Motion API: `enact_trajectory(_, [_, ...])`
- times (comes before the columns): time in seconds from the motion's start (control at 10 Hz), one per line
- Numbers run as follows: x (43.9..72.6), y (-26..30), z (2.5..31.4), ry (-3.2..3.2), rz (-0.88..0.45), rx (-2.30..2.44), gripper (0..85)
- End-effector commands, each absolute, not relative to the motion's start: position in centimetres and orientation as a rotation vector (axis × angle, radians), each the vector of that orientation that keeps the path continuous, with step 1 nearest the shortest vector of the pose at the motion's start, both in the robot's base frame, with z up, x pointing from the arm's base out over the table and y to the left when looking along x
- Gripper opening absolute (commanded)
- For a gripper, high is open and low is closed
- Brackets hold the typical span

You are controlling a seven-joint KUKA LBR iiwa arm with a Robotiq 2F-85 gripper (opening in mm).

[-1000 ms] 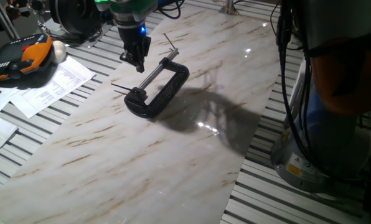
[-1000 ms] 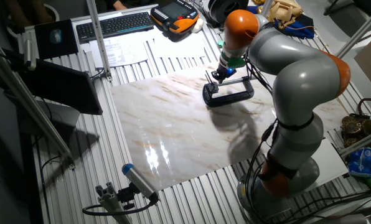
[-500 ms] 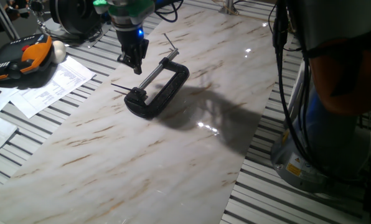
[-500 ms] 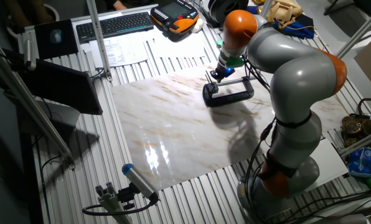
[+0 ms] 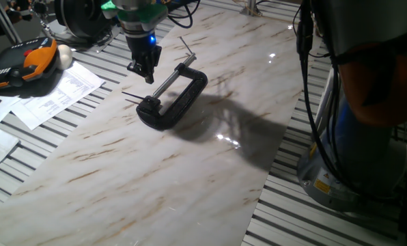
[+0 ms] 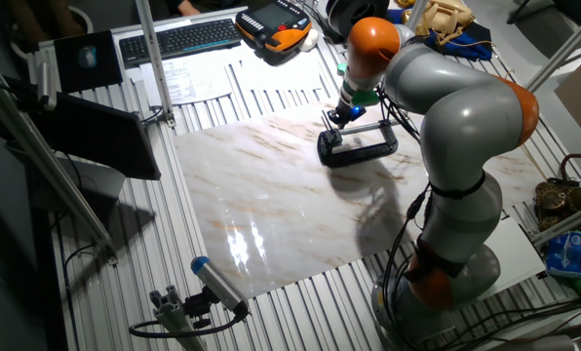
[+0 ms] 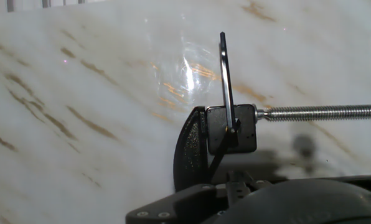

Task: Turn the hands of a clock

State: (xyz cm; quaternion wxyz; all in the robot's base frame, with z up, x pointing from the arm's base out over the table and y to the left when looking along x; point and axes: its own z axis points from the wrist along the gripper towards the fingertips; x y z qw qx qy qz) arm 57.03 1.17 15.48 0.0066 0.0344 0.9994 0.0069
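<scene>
One fixed view: I see the clock (image 5: pixel 173 95), a small black square box held in a C-shaped clamp, lying flat on the marble counter (image 5: pixel 156 178). The clamp's silver screw rod (image 5: pixel 168 80) runs from the upper end toward the rounded end. The hands (image 5: pixel 132 96), thin dark pins, stick out at that rounded end toward the printed papers (image 5: pixel 57 92). My gripper (image 5: pixel 145 70) hangs just above and beside the rod, on the clamp's paper side; its fingertips sit close together, and they pinch nothing. An orange-and-black handheld unit (image 5: pixel 26 65) lies beyond the papers.

The other fixed view: the clock (image 6: pixel 357 146) lies near the counter's (image 6: pixel 271 214) far edge. The gripper (image 6: pixel 337 116) points down at the clamp's keyboard-side end, below the arm's orange joint. A keyboard (image 6: pixel 178 39) rests on the slatted bench behind the clock.

Hand view: the clamp's (image 7: pixel 195 149) rounded end fills the lower centre, with the rod (image 7: pixel 322 112) running off to the right. One of the hands (image 7: pixel 225 74) rises as a thin dark strip from the clock's square box; another slants downward. The gripper's fingers are not visible here, only dark housing along the bottom edge.
</scene>
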Motion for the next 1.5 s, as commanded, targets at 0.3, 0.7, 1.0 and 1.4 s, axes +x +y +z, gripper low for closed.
enact_trajectory(0.3, [57.21,1.02,15.28,3.146,0.019,0.115,0.0])
enact_trajectory(0.7, [57.21,1.02,15.28,3.153,-0.008,0.135,0.0])
enact_trajectory(1.0, [57.21,1.02,15.28,3.128,-0.052,0.15,0.0])
enact_trajectory(1.4, [57.21,1.02,15.28,3.105,-0.065,0.127,0.0])
